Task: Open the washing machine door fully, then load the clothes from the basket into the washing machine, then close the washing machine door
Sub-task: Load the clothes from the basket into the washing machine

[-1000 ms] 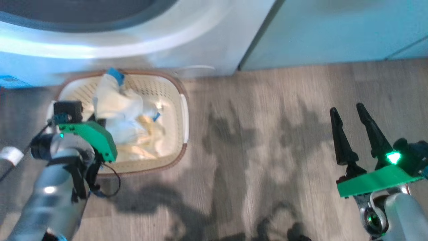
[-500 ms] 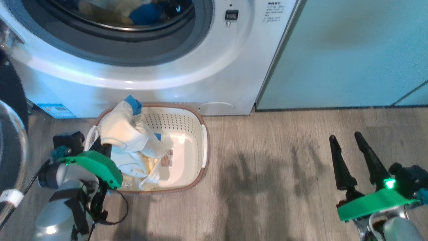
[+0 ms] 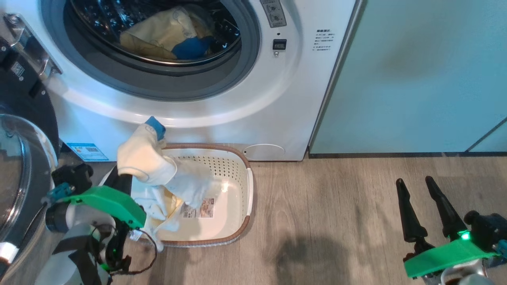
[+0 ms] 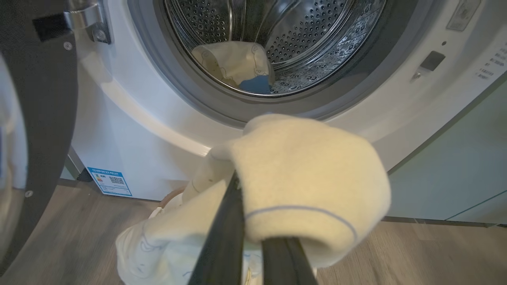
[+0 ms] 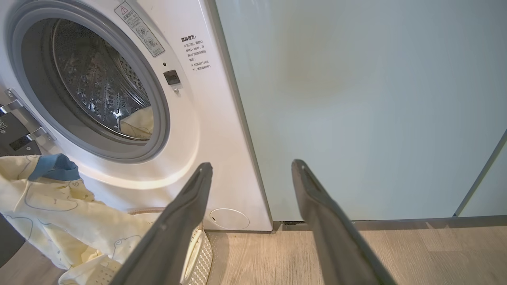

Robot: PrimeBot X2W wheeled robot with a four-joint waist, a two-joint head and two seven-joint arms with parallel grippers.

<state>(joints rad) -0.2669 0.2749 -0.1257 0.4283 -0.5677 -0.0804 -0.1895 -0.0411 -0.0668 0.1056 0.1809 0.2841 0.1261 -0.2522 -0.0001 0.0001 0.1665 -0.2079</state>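
Left wrist view: left fingers (image 4: 222,237) clamp the clothes (image 4: 309,178), draped over them; right wrist view: right fingers (image 5: 178,221) apart.

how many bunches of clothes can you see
2: one bunch lies in the washing machine; the other bunch hangs from the left gripper into the basket. More may be hidden.

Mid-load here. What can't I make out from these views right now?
Left gripper fingertips: left wrist view, buried under the held garment.
Clothes remaining in the basket: head view, hanging garment and left arm cover its left side.
Washing machine door: head view, cut off by left edge; opening angle unclear.
Drum upper part: head view, cut by top edge.
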